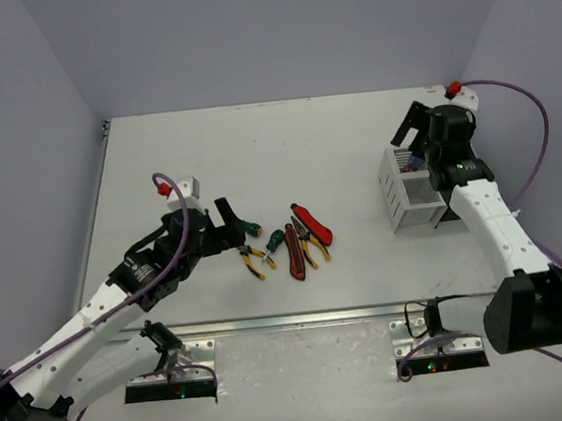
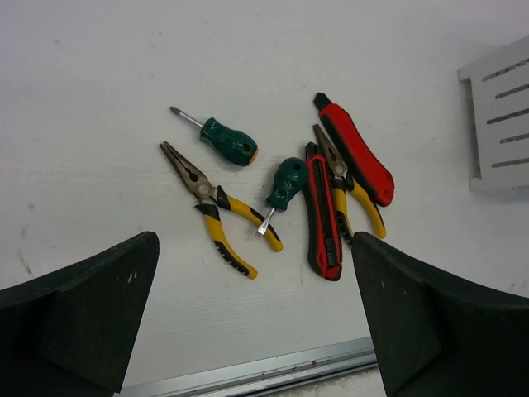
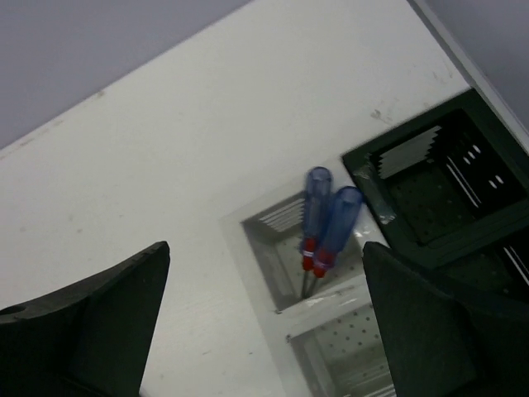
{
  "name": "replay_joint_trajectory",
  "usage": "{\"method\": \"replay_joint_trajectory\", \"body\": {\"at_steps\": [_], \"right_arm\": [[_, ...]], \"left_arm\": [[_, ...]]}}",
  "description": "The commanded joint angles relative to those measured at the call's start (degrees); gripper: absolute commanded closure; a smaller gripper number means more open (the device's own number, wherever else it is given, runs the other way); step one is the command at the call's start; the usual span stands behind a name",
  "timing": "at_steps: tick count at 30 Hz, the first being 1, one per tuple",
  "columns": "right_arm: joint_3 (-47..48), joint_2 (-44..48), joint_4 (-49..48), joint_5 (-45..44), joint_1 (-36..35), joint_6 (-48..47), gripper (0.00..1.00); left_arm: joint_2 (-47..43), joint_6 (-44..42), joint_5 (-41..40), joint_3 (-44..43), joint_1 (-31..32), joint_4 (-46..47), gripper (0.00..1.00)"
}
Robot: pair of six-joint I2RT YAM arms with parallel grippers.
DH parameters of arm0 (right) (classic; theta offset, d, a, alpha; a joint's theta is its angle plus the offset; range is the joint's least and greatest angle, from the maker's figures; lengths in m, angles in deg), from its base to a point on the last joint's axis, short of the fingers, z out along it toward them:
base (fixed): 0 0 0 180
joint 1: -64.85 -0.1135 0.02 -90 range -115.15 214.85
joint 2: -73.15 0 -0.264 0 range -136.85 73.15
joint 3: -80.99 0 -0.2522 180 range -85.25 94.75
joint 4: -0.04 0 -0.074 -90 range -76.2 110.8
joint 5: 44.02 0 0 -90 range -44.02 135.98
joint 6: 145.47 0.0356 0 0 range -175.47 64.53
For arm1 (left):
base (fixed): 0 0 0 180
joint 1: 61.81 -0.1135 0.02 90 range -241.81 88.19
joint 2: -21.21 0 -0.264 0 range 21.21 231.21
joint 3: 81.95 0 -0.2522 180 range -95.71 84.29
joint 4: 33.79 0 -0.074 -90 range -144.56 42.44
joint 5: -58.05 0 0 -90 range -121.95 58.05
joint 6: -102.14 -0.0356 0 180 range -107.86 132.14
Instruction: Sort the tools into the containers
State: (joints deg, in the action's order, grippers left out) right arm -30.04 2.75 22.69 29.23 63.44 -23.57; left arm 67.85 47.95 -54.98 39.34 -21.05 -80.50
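Note:
Several tools lie in a cluster mid-table: two green-handled screwdrivers [image 2: 230,142] [image 2: 286,182], two yellow-and-black pliers [image 2: 211,203] [image 2: 347,186] and two red-and-black cutters [image 2: 355,149] [image 2: 322,215]. My left gripper [image 2: 252,241] is open and empty, just left of the cluster [image 1: 284,240] and about midway between the table's front and back edges. My right gripper [image 3: 266,248] is open and empty above the white slatted bin [image 3: 248,227]. Two blue-handled screwdrivers [image 3: 316,207] [image 3: 339,219] stand in that bin. The black bin [image 3: 438,190] sits beside it, mostly hidden by the right arm in the top view.
The white bin [image 1: 405,192] stands at the right of the table, with the right gripper [image 1: 410,142] over its far end. The left gripper [image 1: 234,225] hovers well above the table. A metal rail [image 2: 264,368] runs along the near table edge. Purple walls enclose the table.

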Motion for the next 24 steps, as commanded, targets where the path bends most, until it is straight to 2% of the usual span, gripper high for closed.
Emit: {"method": "replay_joint_trajectory", "body": {"at_steps": [1,3,6,7,12,14,18,20,22,24], "right_arm": [[9.7,3.5,12.9,6.9,-10.6,-4.3,0.03],[9.8,3.3,16.2,13.1,-16.7,-4.7,0.07],[7.2,0.8,18.9,15.3,-25.4,-5.5,0.11],[6.6,-0.2,19.9,13.9,-29.6,-5.6,0.12],[2.5,-6.7,20.2,2.9,-40.9,-3.0,0.14],[2.5,-9.4,19.7,2.4,-42.9,-1.4,0.15],[3.5,-14.2,15.8,2.4,-46.4,4.0,0.16],[4.1,-16.6,12.5,1.2,-48.1,8.0,0.1],[4.6,-18.7,11.4,-1.8,-49.3,9.5,0.07],[7.0,-22.8,10.5,-5.3,-50.3,15.6,0.05]], "left_arm": [[7.5,10.3,0.7,1.3,-0.4,4.4,0.0],[11.8,12.5,-0.6,-1.4,-0.4,1.1,0.0],[15.1,15.8,-4.3,-6.8,-0.4,-6.4,0.0],[15.2,15.6,-7.1,-8.8,-0.4,-9.4,0.0],[10.6,12.0,-16.4,-13.7,-0.4,-16.8,0.0],[5.7,1.9,-16.1,-13.0,-0.4,-14.7,0.0],[-3.3,-11.9,-4.7,-8.1,-0.4,-6.9,0.0],[-8.0,-13.1,-2.8,-4.1,-0.4,-3.5,0.0],[-10.2,-12.6,-3.8,-2.5,-0.3,-2.2,0.0],[-11.7,-12.7,-2.3,-2.1,-0.3,-1.6,0.0]]}}
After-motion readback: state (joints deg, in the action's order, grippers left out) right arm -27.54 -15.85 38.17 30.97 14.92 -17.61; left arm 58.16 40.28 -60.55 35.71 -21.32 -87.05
